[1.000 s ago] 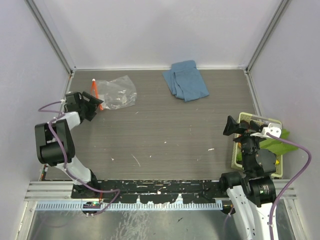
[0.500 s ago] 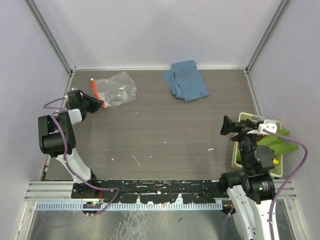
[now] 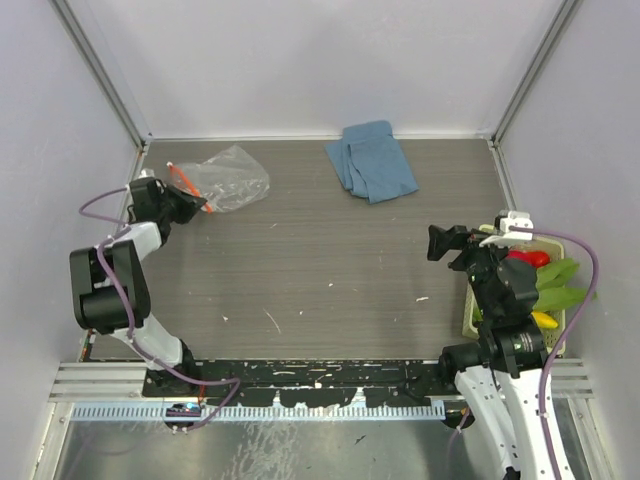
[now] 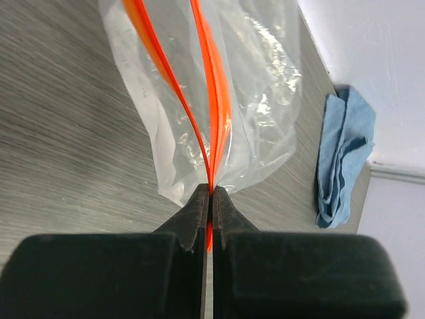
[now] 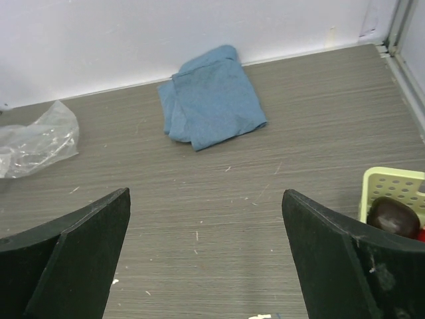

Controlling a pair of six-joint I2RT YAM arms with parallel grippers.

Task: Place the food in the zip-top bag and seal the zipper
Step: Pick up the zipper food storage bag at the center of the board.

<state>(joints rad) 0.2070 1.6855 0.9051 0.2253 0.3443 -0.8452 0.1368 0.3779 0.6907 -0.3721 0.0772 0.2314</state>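
Observation:
The zip-top bag [image 3: 235, 180] lies crinkled at the table's far left. My left gripper [image 3: 197, 205] is shut on the near end of its orange-red zipper [image 3: 180, 180]. In the left wrist view the jaws [image 4: 211, 191] pinch the zipper [image 4: 217, 100], whose two strips spread apart beyond the fingertips, with the clear bag [image 4: 265, 80] hanging behind. The slider tab shows at the zipper's far end. My right gripper [image 3: 437, 243] stands open just left of the basket, with nothing between its fingers [image 5: 204, 194]. The food sits in the basket: a red fruit [image 3: 527, 257], green leaves [image 3: 555, 285], a banana [image 3: 545, 320] and a dark eggplant [image 5: 393, 216].
The pale yellow-green basket [image 3: 487, 232] stands at the right edge by the right arm. A folded blue cloth [image 3: 370, 160] lies at the back centre. Grey walls and metal rails bound the table on the left, right and back.
The left gripper has closed on the zipper strip and lifted that end of the bag slightly. The right arm has swung left off the basket, uncovering the food.

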